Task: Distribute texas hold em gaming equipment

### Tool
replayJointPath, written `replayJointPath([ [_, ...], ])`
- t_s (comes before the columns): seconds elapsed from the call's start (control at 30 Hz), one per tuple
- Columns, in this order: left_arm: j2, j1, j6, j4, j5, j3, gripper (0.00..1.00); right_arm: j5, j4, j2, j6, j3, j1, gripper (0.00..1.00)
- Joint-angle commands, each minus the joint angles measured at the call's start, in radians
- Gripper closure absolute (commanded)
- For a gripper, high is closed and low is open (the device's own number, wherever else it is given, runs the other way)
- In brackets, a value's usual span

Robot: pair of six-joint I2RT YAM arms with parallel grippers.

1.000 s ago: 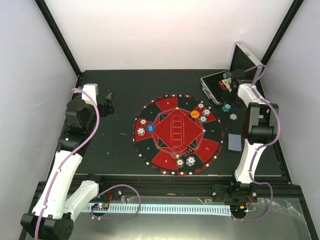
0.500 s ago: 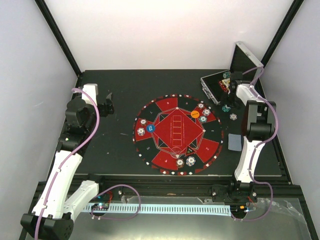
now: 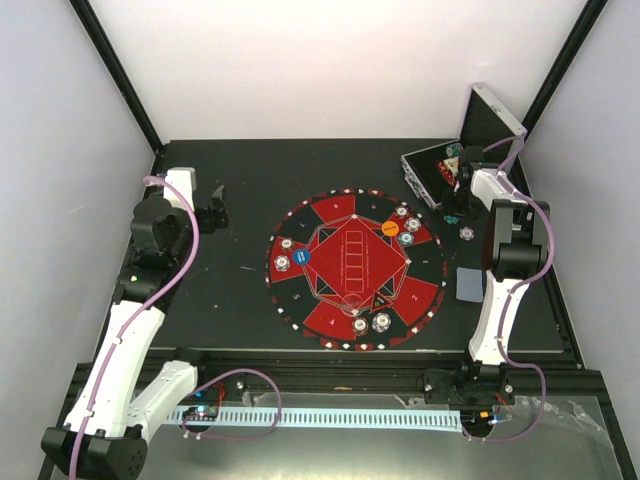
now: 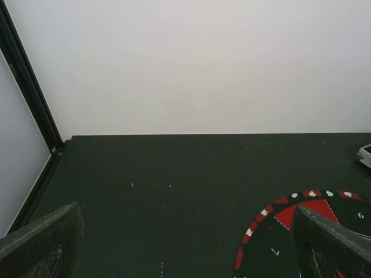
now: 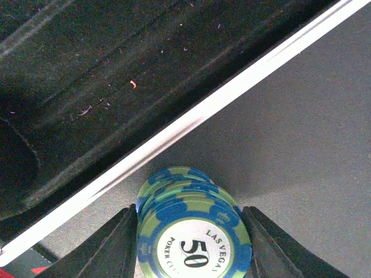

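In the right wrist view, a stack of teal poker chips (image 5: 194, 231), the top one marked 50, stands on the table beside the silver case's rim (image 5: 191, 121). My right gripper (image 5: 191, 246) has a finger against each side of the stack. From above, that gripper (image 3: 455, 212) is just in front of the case (image 3: 435, 175). White-grey chips (image 3: 283, 253), a blue disc (image 3: 305, 256), an orange disc (image 3: 390, 229) and a black triangle (image 3: 380, 300) lie on the mat (image 3: 340, 300). My left gripper (image 3: 215, 210) hangs open and empty over bare table.
A single chip (image 3: 467, 233) and grey-blue cards (image 3: 469, 284) lie right of the mat. More chips (image 3: 372, 323) sit at the mat's near edge and others (image 3: 407, 224) at its far right. The mat's edge (image 4: 272, 237) shows past my left fingers (image 4: 40, 243).
The right gripper has dropped lower over the teal stack by the case and its fingers have narrowed onto it. The left arm has not moved.
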Motion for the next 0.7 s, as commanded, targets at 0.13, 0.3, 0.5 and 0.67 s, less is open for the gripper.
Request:
replayJointPath([
  [0.13,0.002,0.009,-0.004,0.012,0.004,0.005,0.01,-0.014,-0.005,-0.015,-0.015,0.029,-0.007,0.58],
  [0.3,0.002,0.008,-0.004,0.011,0.004,0.007,0.01,-0.02,-0.011,-0.05,-0.018,0.023,-0.007,0.6],
  [0.5,0.001,0.008,-0.004,0.012,0.003,0.007,0.01,-0.025,-0.022,-0.088,-0.021,0.023,-0.004,0.61],
  [0.67,0.001,0.008,-0.005,0.012,0.005,0.006,0.01,-0.038,-0.022,-0.108,-0.022,0.013,0.004,0.62],
])
